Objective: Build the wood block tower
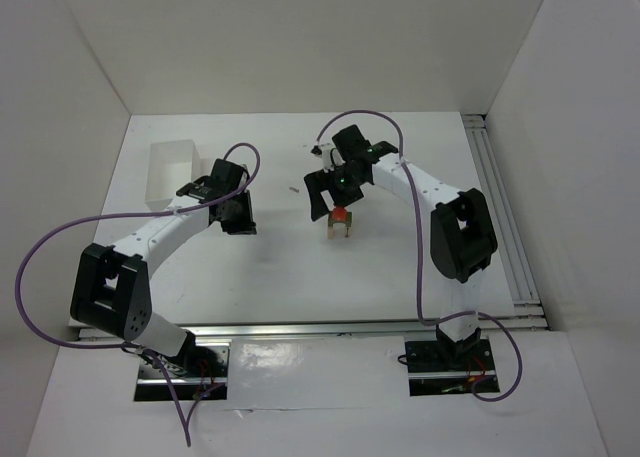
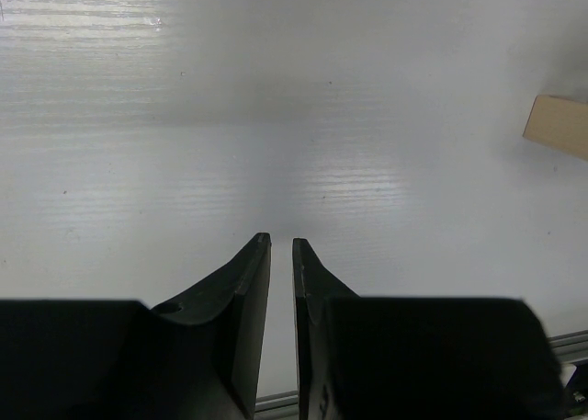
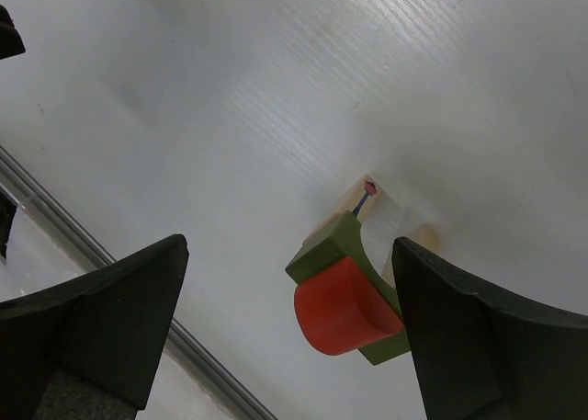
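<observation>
My left fingers (image 2: pixel 241 291) and right fingers (image 3: pixel 101 319) are smooth, matt black plastic. The tabletop (image 3: pixel 230 89) is white and finely ribbed, with a soft sheen. The red piece (image 3: pixel 342 310) is painted smooth and slightly glossy; the green block (image 3: pixel 333 245) is painted duller. The pale block (image 2: pixel 560 126) is bare wood.

Wood block tower (image 1: pixel 340 223) is standing upright around the middle of the table (image 1: pixel 280 272). Pale tan uprights (image 3: pixel 421 238) at the bottom, dark green block (image 3: pixel 338 244) across them, red cylinder (image 3: pixel 344 308) cradled on top.
</observation>
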Motion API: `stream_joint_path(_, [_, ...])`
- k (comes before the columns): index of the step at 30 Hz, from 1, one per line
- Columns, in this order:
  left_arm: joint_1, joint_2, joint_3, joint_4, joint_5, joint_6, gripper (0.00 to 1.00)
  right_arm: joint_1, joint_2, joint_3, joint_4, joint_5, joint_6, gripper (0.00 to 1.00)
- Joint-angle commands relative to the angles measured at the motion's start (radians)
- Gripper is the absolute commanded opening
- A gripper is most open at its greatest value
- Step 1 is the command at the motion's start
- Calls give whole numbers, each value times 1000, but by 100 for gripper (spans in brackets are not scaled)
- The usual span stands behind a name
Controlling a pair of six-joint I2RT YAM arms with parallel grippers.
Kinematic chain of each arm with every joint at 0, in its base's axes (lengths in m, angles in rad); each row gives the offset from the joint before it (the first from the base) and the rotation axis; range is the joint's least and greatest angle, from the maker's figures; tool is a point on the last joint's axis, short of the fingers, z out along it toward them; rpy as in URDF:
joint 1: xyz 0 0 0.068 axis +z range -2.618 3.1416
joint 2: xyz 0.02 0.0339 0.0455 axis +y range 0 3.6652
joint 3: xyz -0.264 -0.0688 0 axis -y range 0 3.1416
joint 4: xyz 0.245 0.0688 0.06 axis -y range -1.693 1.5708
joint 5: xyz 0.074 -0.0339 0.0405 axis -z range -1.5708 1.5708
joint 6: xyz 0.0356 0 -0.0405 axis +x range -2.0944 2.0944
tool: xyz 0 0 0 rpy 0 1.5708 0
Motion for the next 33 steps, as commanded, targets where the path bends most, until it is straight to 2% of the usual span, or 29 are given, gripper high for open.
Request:
stream_joint_path(1, [6,18,15,1,7,-1,28,10,-25,42,-8,19,-15,99])
stream_joint_path(9, [6,18,15,1,7,-1,28,19,-88,53,29,111,-6,100])
stream_joint_path(17, [6,18,15,1,7,-1,28,19,-290,-65,168,245,37,100])
stream_joint_path(20, [6,18,15,1,7,-1,28,19,-321,-97,155,245,37,100])
stream_joint_path(26, [6,18,15,1,7,-1,28,29,-376,-209,115,110,37,100])
stream_joint_path(33, [6,18,15,1,-2,-1,28,61,-447,-317,106,64,74,100])
